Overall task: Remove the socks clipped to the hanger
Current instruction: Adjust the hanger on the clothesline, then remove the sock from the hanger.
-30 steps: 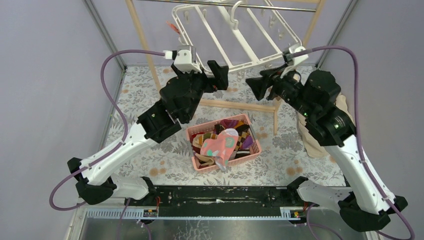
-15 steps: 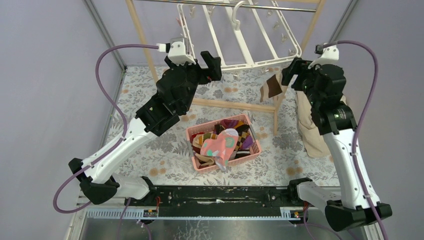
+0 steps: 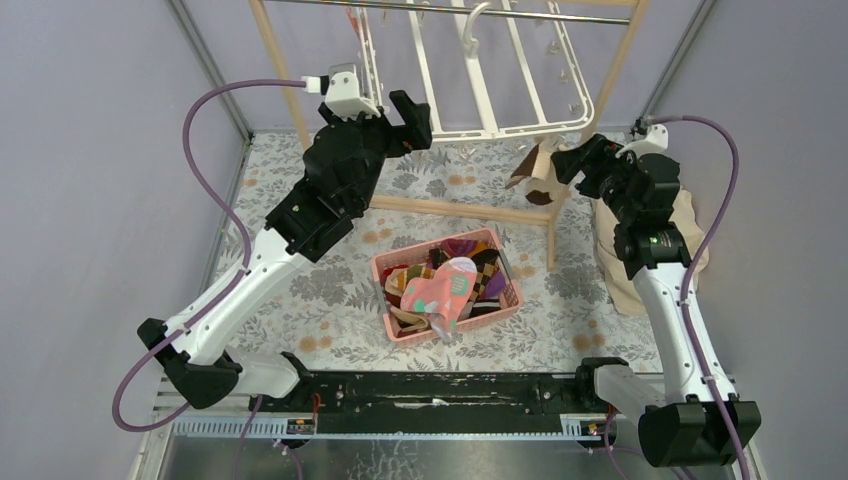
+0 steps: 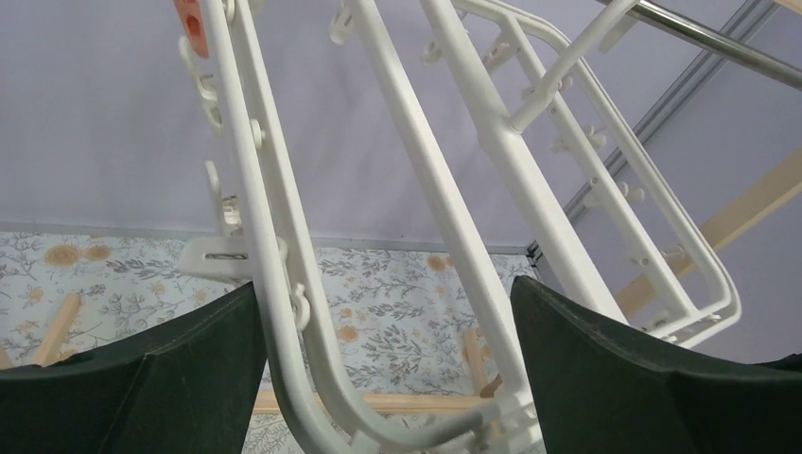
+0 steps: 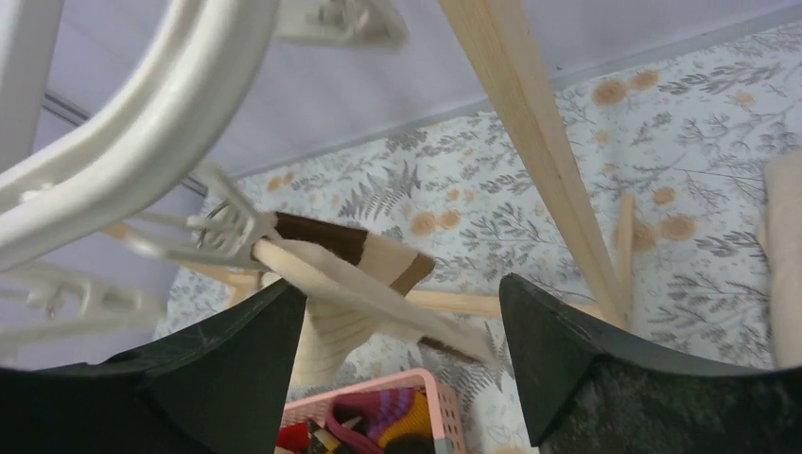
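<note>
On the far left we see the left arm reach up and back over the floral table (image 3: 340, 322), past the slanted post of the wooden frame (image 3: 282, 75), so that the left gripper (image 3: 412, 118) sits at the near left corner of the white hanger (image 3: 482, 85). From its wrist view the left gripper (image 4: 383, 288) has its fingers spread wide and grips nothing; the curved corner rail of the hanger (image 4: 511, 142) runs down through the gap between them, and we cannot tell whether it touches either finger. An orange clip (image 4: 189, 14) shows at the top of that rail. Near the middle of the table stands a pink basket (image 3: 480, 318) holding a heap of socks (image 3: 445, 285). Further right, one brown and tan sock (image 3: 535, 170) hangs from a clip at the hanger's near right corner, just beside the right gripper (image 3: 568, 163). In the right wrist view the right gripper (image 5: 402, 286) is wide open and empty, with the sock (image 5: 340, 303) dangling from the clip under the hanger's rim (image 5: 142, 142), ahead of the fingers and not pinched by them, the frame post (image 5: 530, 142) just to its right and the basket (image 5: 378, 397) below. At the far right a beige cloth (image 3: 690, 225) lies behind the right arm
</note>
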`<state>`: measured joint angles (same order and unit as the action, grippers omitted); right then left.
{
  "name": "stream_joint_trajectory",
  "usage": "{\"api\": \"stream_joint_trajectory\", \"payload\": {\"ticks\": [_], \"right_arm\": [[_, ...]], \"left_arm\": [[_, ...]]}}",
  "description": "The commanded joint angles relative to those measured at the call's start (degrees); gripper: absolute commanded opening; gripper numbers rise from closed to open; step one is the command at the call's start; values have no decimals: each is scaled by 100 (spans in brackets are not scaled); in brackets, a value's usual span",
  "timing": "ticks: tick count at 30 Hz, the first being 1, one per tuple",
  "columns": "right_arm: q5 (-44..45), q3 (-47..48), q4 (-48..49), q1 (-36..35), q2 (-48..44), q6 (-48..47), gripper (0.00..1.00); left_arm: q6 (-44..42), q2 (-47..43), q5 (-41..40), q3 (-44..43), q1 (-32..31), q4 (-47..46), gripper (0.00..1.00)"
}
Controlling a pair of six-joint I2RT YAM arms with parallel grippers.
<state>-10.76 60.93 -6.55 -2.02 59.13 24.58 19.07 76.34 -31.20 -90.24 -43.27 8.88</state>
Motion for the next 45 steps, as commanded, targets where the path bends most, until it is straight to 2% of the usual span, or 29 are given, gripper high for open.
{"api": "stream_joint_trajectory", "payload": {"ticks": [1, 11, 17, 32, 34, 37, 39, 42, 45], "right_arm": [[-691, -390, 1291, 162, 15, 621, 82], [-1492, -1008, 2550, 167, 204, 404, 79], [-2159, -1440, 3383, 161, 239, 668, 79], [-2987, -1553, 4171, 167, 107, 1361, 80], [-3054, -1573, 4295, 165, 181, 1410, 74], [-3119, -1579, 4372, 165, 239, 1469, 55], [-3110, -1610, 4311, 164, 164, 1464, 48], [-3047, -1659, 4162, 165, 4, 1403, 46], [-3043, -1693, 4085, 151, -97, 1411, 56]], "left_arm": [[-48, -55, 137, -59, 104, -202, 99], [-38, -61, 273, -60, 295, -172, 99], [-26, -23, 316, -96, 333, -169, 99], [-70, 37, 340, -182, 353, -140, 99], [-62, 19, 355, -167, 361, -149, 99], [-61, -8, 375, -154, 369, -149, 99], [-57, -34, 422, -150, 371, -135, 99], [-6, -72, 639, -214, 374, -25, 99], [66, -75, 979, -365, 358, 231, 99]]}}
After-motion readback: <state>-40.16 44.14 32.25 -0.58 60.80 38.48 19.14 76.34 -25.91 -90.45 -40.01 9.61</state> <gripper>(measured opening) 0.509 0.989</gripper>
